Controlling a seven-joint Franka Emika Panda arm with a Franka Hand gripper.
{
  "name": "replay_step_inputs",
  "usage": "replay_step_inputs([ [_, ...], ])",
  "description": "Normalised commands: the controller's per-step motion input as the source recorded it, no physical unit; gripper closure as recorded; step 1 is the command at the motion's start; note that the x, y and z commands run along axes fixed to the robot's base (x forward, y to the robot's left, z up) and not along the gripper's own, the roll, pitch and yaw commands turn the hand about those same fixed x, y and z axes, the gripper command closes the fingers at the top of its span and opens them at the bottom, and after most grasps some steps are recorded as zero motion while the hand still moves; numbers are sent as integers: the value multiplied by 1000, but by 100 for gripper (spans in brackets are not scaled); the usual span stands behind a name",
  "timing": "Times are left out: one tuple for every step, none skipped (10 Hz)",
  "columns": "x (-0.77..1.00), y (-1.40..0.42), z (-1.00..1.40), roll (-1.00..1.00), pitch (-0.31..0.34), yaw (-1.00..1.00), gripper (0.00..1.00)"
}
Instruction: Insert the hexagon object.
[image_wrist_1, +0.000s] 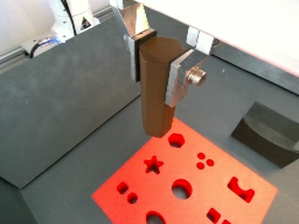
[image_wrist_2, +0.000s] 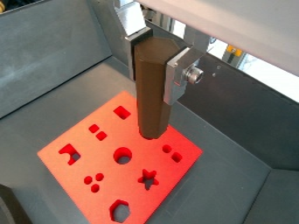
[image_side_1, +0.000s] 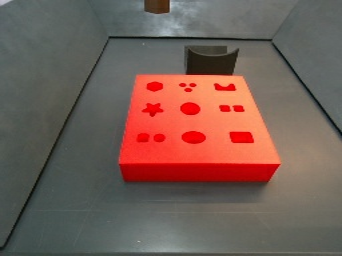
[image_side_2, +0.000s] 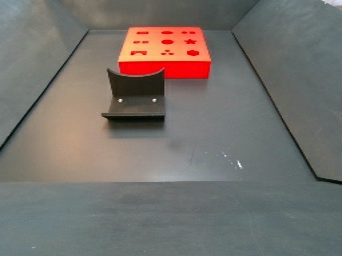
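A: what's the tool (image_wrist_1: 160, 68) doing?
B: pinching the hexagon object (image_wrist_1: 156, 92) upright, hanging high over the red block (image_side_1: 198, 140), which is sitting on the dark grey tabletop (image_side_2: 187, 150) inside grey walls (image_side_1: 47, 120).

A lab test rig: bare grey walled enclosure (image_side_2: 160, 140), red block with shaped holes (image_side_1: 201, 150).
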Motion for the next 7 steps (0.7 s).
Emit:
replay_step_inputs([
  [-26, 0, -151, 66, 0, 0, 100],
  [0, 360, -237, 123, 0, 0, 100],
  [-109, 574, -289, 136, 0, 0, 100],
  [-209, 711, -329, 73, 0, 0, 100],
  [-49, 677, -337, 0, -19, 0, 100],
  [31, 551, -514, -109, -164, 0, 100],
  [0, 474, -511, -110, -271, -31, 100],
])
